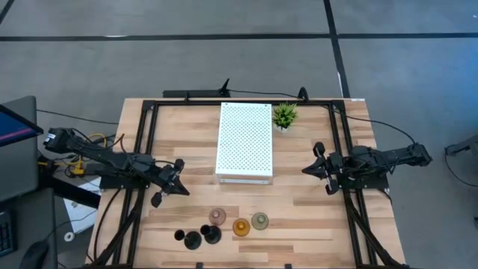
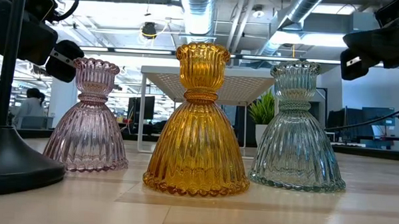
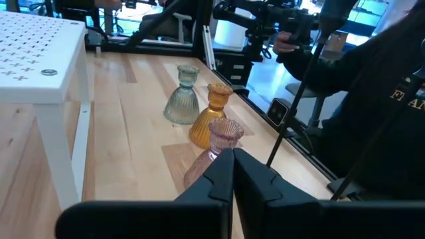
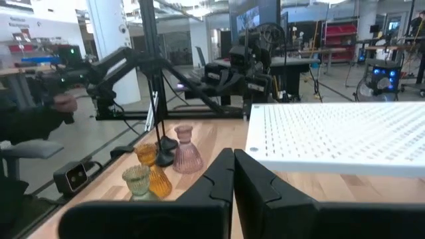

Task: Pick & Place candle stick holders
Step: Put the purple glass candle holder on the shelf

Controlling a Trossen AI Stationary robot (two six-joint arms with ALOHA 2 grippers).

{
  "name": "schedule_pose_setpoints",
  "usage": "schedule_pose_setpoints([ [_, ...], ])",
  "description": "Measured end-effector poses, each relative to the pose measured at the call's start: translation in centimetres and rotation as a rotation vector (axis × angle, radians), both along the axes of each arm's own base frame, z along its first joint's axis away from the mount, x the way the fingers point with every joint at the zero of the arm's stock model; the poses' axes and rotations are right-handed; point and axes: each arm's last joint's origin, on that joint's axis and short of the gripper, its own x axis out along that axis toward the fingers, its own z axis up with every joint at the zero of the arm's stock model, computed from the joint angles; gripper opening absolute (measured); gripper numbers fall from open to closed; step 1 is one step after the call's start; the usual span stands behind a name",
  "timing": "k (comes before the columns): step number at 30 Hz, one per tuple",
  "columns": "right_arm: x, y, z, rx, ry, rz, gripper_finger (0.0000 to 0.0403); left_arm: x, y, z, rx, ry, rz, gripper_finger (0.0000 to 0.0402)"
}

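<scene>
Five candle stick holders stand on their bases near the table's near edge: pink glass (image 1: 217, 216), amber glass (image 1: 240, 227), grey-green glass (image 1: 259, 220) and two black ones (image 1: 193, 240) (image 1: 211, 235). The low view shows the pink (image 2: 87, 118), amber (image 2: 199, 125) and grey-green (image 2: 297, 129) holders close up, with one black base (image 2: 11, 162) at the left. My left gripper (image 1: 178, 185) (image 3: 232, 159) hovers shut and empty, left of and beyond the holders. My right gripper (image 1: 306, 170) (image 4: 234, 159) hovers shut and empty, right of the white stand.
A white perforated stand (image 1: 245, 142) on legs stands at the table's middle, toward the far side. A small green potted plant (image 1: 284, 116) stands by its far right corner. Black frame rails (image 1: 142, 149) run along the table's left and right sides. A person (image 3: 372, 99) is beyond the table.
</scene>
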Motion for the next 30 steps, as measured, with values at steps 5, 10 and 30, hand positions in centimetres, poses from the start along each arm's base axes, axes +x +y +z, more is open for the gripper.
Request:
schedule_pose_setpoints([
  [5, 0.0, 0.0, 0.0, -0.003, 0.003, -0.006, 0.0, -0.1, -0.2, 0.0, 0.0, 0.0, -0.094, 0.0008],
  [10, 0.0, -0.1, -0.1, 0.006, 0.005, -0.051, 0.0, -0.7, -1.0, 0.1, 0.006, -0.012, -0.314, 0.0007],
  [30, 0.0, -0.4, 0.0, 0.105, 0.012, -0.135, 0.0, -0.2, -2.8, -2.0, 0.163, 0.091, -0.392, 0.0007],
])
